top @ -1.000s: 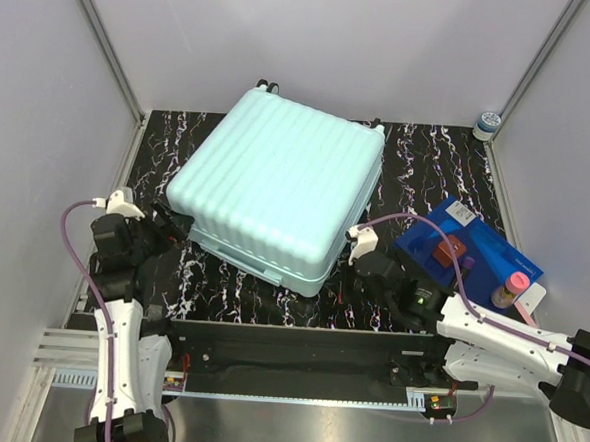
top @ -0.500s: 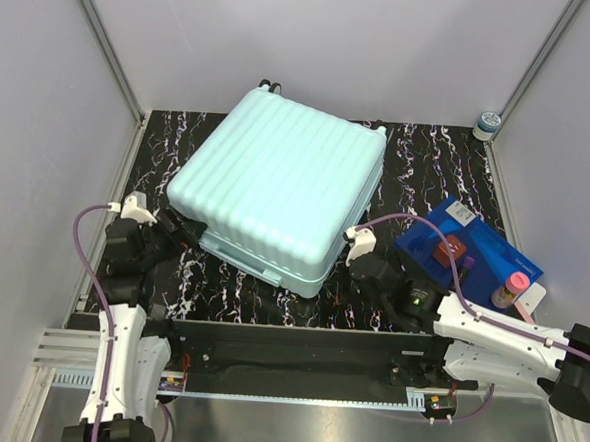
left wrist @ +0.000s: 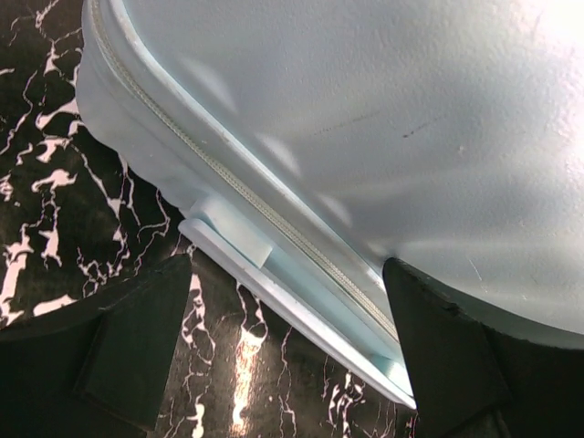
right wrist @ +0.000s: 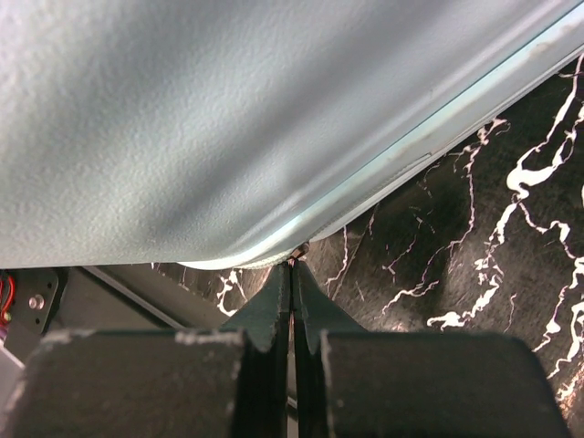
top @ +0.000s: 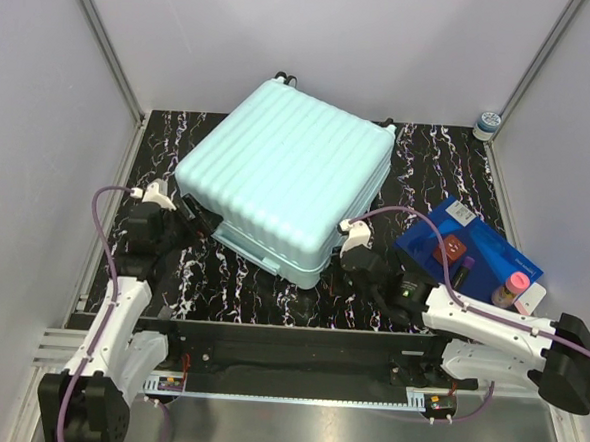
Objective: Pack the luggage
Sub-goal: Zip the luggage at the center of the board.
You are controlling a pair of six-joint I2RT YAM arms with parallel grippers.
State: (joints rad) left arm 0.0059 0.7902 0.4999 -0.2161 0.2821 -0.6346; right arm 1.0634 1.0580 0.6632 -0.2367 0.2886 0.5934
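Flanking the luggage (top: 283,175): left gripper (left wrist: 290,319) open astride its zip seam (left wrist: 265,214), right gripper (right wrist: 292,274) closed at a corner; its tips may slip, shoving the luggage askew

You won't find any readable text, brand or number here; the small white label (top: 463,212) on the flat blue box (top: 493,255) is too blurred.
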